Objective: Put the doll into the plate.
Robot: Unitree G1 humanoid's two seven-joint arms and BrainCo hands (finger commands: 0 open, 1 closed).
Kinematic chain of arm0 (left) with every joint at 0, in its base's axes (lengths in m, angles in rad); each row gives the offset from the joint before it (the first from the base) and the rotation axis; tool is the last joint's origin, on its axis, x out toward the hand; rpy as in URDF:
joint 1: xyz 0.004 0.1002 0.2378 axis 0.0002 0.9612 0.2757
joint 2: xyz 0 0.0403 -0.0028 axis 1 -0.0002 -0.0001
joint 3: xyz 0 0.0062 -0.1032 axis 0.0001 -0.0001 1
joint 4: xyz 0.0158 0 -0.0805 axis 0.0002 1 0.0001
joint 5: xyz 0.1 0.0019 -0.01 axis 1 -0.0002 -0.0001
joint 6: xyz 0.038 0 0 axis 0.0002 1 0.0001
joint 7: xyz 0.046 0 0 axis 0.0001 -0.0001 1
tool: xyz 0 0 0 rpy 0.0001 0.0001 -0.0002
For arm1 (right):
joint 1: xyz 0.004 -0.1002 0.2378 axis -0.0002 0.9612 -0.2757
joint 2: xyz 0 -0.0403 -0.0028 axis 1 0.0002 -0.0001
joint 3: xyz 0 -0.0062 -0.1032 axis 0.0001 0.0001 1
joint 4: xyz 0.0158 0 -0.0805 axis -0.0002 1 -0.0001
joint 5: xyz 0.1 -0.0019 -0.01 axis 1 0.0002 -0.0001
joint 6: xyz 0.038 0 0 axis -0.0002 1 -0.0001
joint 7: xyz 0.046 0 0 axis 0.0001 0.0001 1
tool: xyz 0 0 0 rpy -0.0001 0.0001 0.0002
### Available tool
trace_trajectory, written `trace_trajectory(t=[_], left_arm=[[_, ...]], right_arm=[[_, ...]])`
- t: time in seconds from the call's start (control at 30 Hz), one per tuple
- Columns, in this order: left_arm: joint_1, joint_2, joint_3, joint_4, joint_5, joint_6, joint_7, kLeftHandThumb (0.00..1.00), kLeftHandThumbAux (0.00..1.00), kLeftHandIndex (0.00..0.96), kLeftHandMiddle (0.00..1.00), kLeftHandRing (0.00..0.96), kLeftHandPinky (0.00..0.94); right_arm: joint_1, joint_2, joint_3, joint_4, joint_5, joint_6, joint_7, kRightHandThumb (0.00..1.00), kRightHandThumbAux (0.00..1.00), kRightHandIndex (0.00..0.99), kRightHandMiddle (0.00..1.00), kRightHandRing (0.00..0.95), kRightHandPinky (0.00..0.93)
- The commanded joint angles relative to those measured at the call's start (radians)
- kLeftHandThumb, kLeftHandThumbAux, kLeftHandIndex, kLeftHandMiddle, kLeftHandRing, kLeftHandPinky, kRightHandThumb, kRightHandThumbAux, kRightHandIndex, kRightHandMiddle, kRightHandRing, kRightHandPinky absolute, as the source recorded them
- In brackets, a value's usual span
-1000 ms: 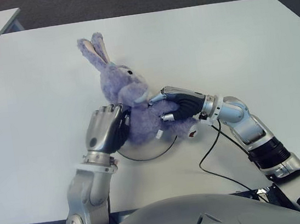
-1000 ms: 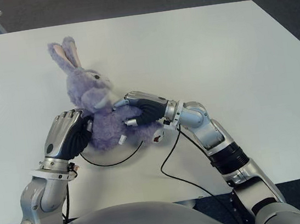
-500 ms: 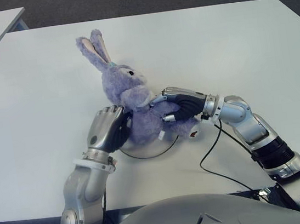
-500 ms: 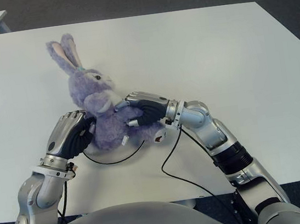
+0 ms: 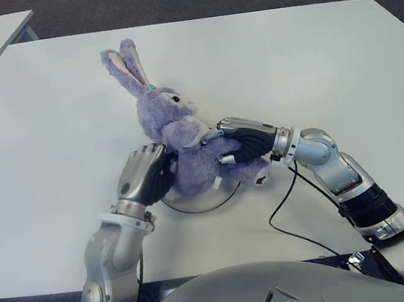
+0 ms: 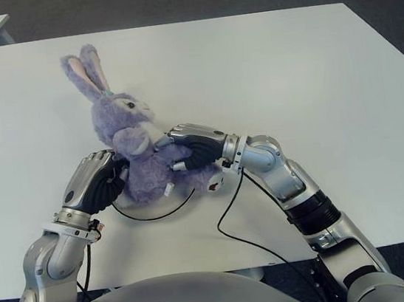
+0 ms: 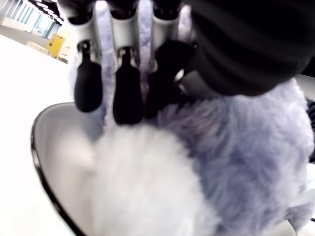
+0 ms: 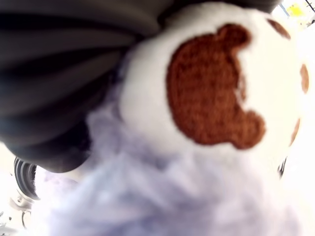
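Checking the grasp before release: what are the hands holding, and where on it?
Both hold the doll by its body: the left hand on one flank, the right hand on the other, over the plate.

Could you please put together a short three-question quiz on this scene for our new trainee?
1. True or false: the doll is gripped by one hand only.
2. What does the doll sit on? A) plate B) bare table C) a box
3. Fill in: the left hand holds the doll's ___ side, seen from the robot; the right hand holds the other.

Key: 1 false; 2 A; 3 left.
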Motion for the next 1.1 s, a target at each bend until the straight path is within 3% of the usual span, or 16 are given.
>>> trace_trajectory(t=[0.03, 0.1, 0.17, 0.2, 0.23, 0.33, 0.37, 0.47, 0.5, 0.8, 0.87, 0.93, 1.1], left_arm=[[0.001, 0.016, -0.027, 0.027, -0.030, -0.002, -0.056, 0.836, 0.661, 0.433, 0.486, 0.636, 0.576], [0.001, 0.019, -0.026, 0.027, -0.033, 0.000, -0.055, 0.836, 0.661, 0.433, 0.486, 0.633, 0.573], [0.002, 0.023, -0.021, 0.028, -0.038, 0.000, -0.052, 0.836, 0.661, 0.432, 0.484, 0.603, 0.544], [0.003, 0.025, -0.020, 0.028, -0.041, 0.000, -0.053, 0.836, 0.661, 0.432, 0.483, 0.600, 0.541], [0.002, 0.027, -0.019, 0.029, -0.042, 0.000, -0.053, 0.835, 0.662, 0.431, 0.482, 0.586, 0.533], [0.003, 0.037, -0.013, 0.034, -0.051, -0.004, -0.053, 0.835, 0.663, 0.430, 0.480, 0.557, 0.510], [0.003, 0.040, -0.013, 0.035, -0.053, -0.005, -0.053, 0.730, 0.686, 0.419, 0.523, 0.536, 0.477], [0.002, 0.051, -0.012, 0.038, -0.058, -0.007, -0.053, 0.696, 0.694, 0.415, 0.513, 0.493, 0.404], [0.003, 0.053, -0.011, 0.039, -0.060, -0.008, -0.052, 0.532, 0.451, 0.292, 0.483, 0.468, 0.402], [0.011, 0.084, -0.013, 0.019, -0.055, 0.018, -0.100, 0.433, 0.366, 0.204, 0.253, 0.245, 0.227], [0.028, 0.078, -0.021, -0.007, -0.026, 0.050, -0.127, 0.379, 0.328, 0.071, 0.139, 0.151, 0.172], [0.017, 0.089, -0.022, -0.005, -0.019, 0.057, -0.151, 0.353, 0.312, 0.014, 0.098, 0.120, 0.159], [0.013, 0.091, -0.032, -0.038, 0.012, 0.083, -0.201, 0.325, 0.285, 0.000, 0.009, 0.042, 0.110]], right_arm=[[0.014, -0.025, 0.046, 0.035, -0.047, 0.044, 0.057, 0.678, 0.718, 0.417, 0.641, 0.634, 0.602], [0.014, -0.029, 0.047, 0.036, -0.043, 0.041, 0.061, 0.677, 0.718, 0.416, 0.630, 0.622, 0.591], [0.015, -0.038, 0.048, 0.036, -0.036, 0.035, 0.069, 0.674, 0.721, 0.411, 0.494, 0.503, 0.469], [0.015, -0.043, 0.048, 0.034, -0.032, 0.032, 0.074, 0.674, 0.721, 0.411, 0.484, 0.495, 0.461], [0.016, -0.046, 0.048, 0.033, -0.030, 0.031, 0.077, 0.370, 0.581, 0.259, 0.370, 0.388, 0.384], [0.012, -0.057, 0.048, 0.025, -0.020, 0.023, 0.091, 0.248, 0.524, 0.150, 0.302, 0.335, 0.368], [0.010, -0.058, 0.050, 0.025, -0.019, 0.022, 0.093, 0.239, 0.519, 0.123, 0.280, 0.319, 0.348], [0.000, -0.064, 0.056, 0.028, -0.023, 0.017, 0.102, 0.224, 0.515, 0.081, 0.240, 0.289, 0.300], [-0.001, -0.066, 0.056, 0.027, -0.023, 0.015, 0.104, 0.215, 0.512, 0.063, 0.215, 0.270, 0.297], [-0.012, -0.065, 0.061, 0.056, -0.014, -0.011, 0.103, 0.157, 0.477, 0.000, 0.109, 0.183, 0.252], [-0.011, -0.065, 0.061, 0.059, -0.012, -0.014, 0.103, 0.159, 0.469, 0.000, 0.079, 0.149, 0.224], [-0.009, -0.065, 0.062, 0.061, -0.014, -0.019, 0.100, 0.166, 0.464, 0.000, 0.057, 0.122, 0.184], [-0.007, -0.068, 0.063, 0.065, -0.022, -0.027, 0.096, 0.175, 0.455, 0.000, 0.024, 0.076, 0.130]])
